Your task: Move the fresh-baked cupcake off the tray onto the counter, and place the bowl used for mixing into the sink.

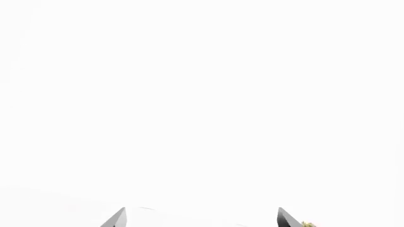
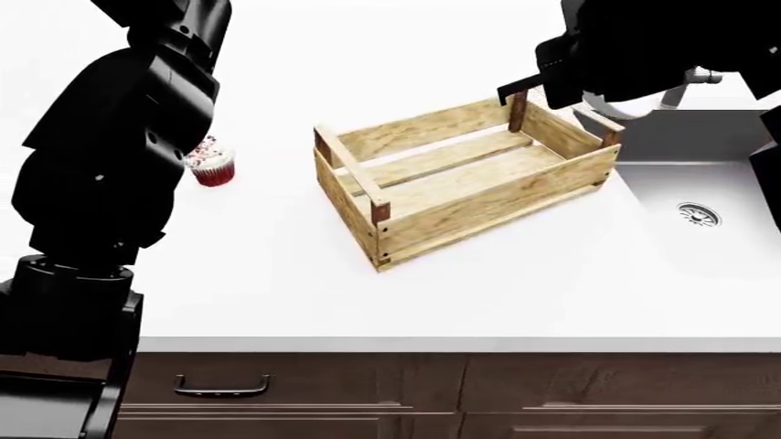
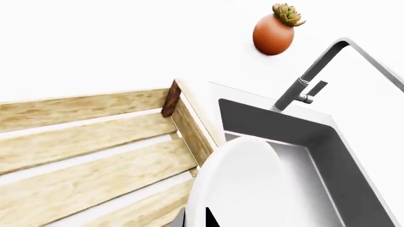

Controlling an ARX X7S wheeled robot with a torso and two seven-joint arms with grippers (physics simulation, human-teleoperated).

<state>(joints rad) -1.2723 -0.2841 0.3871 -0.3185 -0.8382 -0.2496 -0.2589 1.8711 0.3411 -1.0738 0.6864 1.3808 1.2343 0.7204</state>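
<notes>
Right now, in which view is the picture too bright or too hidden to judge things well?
Left wrist view: almost all plain white, no shadow or edge, only two dark tips of the left hand at the border. Head view: evenly lit and sharp, soft shadows beside the tray and cupcake, but dark arms cover both upper corners. Right wrist view: the bowl fills the foreground, pale and featureless.

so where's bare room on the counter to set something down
Bare white counter runs along the front edge, below the tray, and between the tray and the cupcake. The tray's slatted floor is also bare. It is crowded at the tray's corner nearest the sink, where the right arm holds the bowl.
</notes>
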